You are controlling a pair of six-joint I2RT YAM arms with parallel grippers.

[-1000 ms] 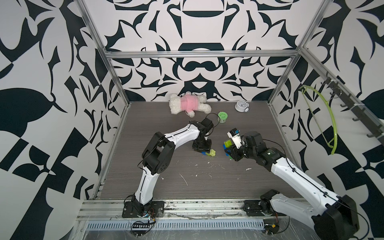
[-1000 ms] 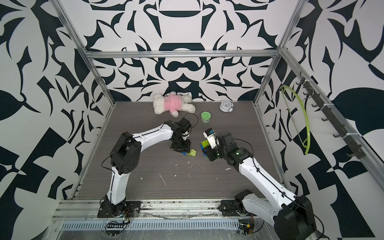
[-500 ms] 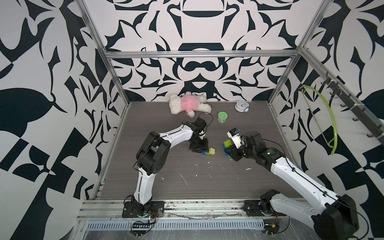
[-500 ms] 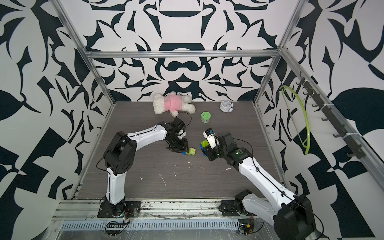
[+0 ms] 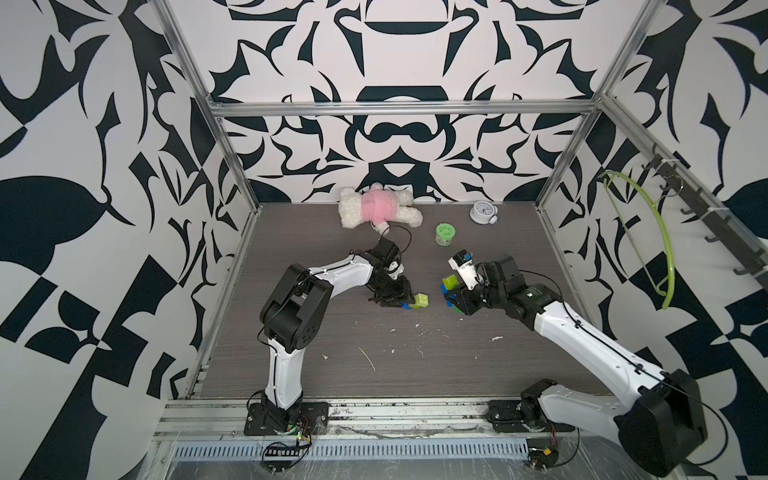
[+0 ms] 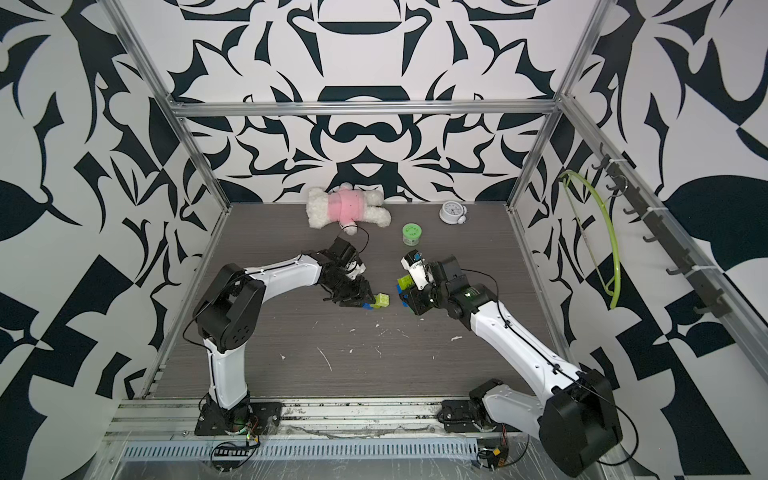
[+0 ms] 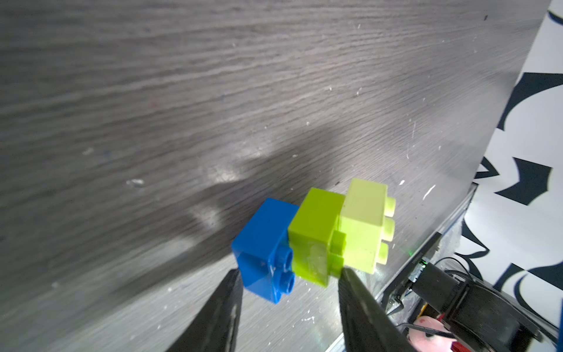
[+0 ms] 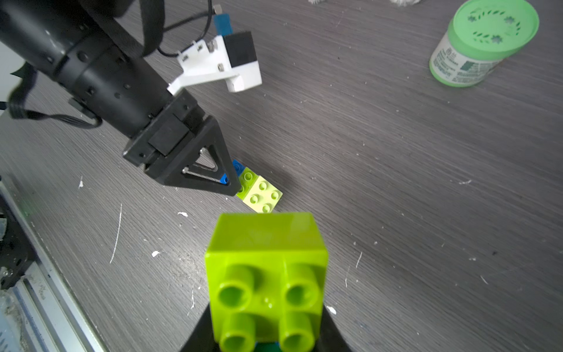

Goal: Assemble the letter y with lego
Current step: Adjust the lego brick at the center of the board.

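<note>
The blue, lime and pale-yellow row (image 7: 313, 234) lies mid-scene on the desk (image 5: 374, 374). The left end effector (image 7: 289, 272) straddles its blue end, probably to steady it; I cannot tell whether it pinches. Just right, the right end effector (image 8: 265, 333) is clenched on a lime brick (image 8: 265, 243) — likely for joining.

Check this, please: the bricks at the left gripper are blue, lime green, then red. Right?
Not red. At the left gripper the row is a blue brick, a lime green brick, then a pale yellow brick; the left wrist view shows it.
</note>
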